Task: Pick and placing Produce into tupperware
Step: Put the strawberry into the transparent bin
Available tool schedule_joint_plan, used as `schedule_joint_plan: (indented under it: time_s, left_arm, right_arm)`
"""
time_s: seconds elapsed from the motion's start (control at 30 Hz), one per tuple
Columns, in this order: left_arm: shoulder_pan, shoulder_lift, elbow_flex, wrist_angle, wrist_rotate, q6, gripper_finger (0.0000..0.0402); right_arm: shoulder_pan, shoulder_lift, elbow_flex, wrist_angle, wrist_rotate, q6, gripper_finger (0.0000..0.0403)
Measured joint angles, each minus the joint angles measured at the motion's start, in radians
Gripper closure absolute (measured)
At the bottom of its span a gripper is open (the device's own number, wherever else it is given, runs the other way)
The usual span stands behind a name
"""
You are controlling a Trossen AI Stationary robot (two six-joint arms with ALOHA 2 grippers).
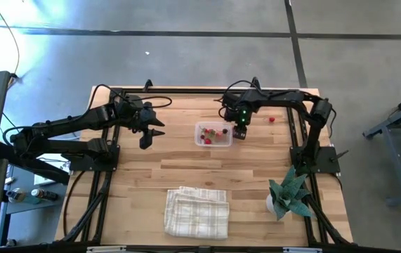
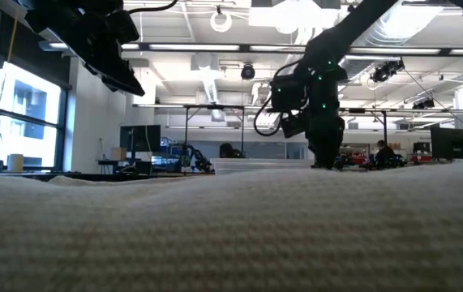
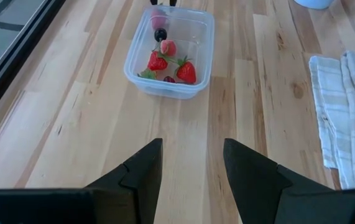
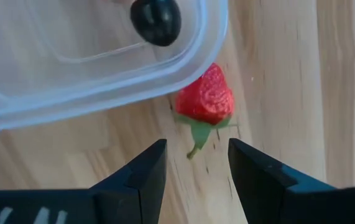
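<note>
High view, looking straight down: wooden worktop (image 1: 186, 169) with clear tupperware (image 1: 213, 134) near the far middle, several red pieces and darker ones of produce (image 1: 208, 131) lying inside. Right pincer (image 1: 240, 133) low at the tub's right edge, arm reaching in from the far right corner. One more red piece (image 1: 272, 119) alone on the boards, to the right of that pincer. Left pincer (image 1: 151, 133) raised to the left of the tub, well apart from it. Folded white checked cloth (image 1: 197, 211) at the near edge; small green potted plant (image 1: 288, 197) near the right corner.

Right wrist view: fingers (image 4: 141, 171) spread and empty, a strawberry (image 4: 206, 99) with green stem lying on the wood just ahead of the gap, touching or tucked against the tub's rounded rim (image 4: 196, 53); dark round piece (image 4: 156, 21) seen through the clear wall.

Left wrist view: fingers (image 3: 141, 167) spread and empty above bare boards, tub (image 3: 171, 53) ahead holding red strawberries (image 3: 186, 71), a pinker piece (image 3: 168, 47) and a dark berry (image 3: 160, 34); cloth (image 3: 345, 118) off to one side.

Low view: both arms hanging before a workshop background, right pincer (image 2: 322, 158) down near the surface.
</note>
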Motion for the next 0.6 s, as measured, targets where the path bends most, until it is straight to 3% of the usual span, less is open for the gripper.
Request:
schedule_joint_plan:
  time_s: [0.37,0.6]
  left_arm:
    - [0.0,0.0,0.0,0.0,-0.006,0.0,0.0243]
    - [0.0,0.0,0.0,0.0,-0.006,0.0,0.0243]
  right_arm:
    - [0.0,0.0,-0.024,0.079,0.029,-0.019,0.024]
    - [0.001,0.0,-0.024,0.126,-0.03,-0.034,0.024]
